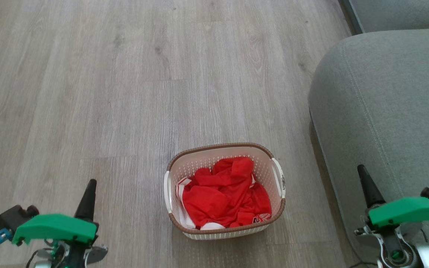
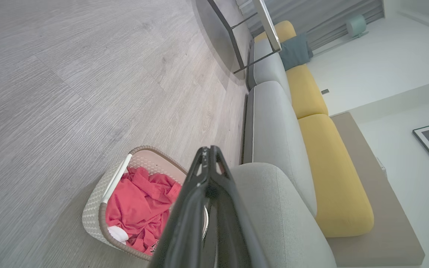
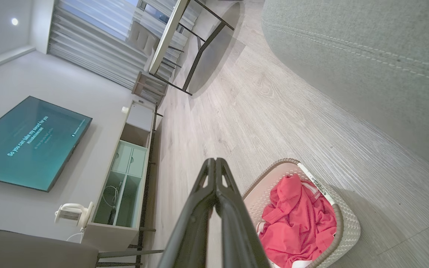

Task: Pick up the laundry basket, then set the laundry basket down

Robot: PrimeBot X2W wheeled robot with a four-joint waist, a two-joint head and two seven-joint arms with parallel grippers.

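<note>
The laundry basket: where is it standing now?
In the head view, the laundry basket stands on the wooden floor, low centre, between the left pincer and the right pincer, beside the grey sofa on its right.

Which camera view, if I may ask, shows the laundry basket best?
The head view: the whole laundry basket shows from above, unobstructed. The left gripper hides part in its wrist view; the right wrist view crops it.
</note>
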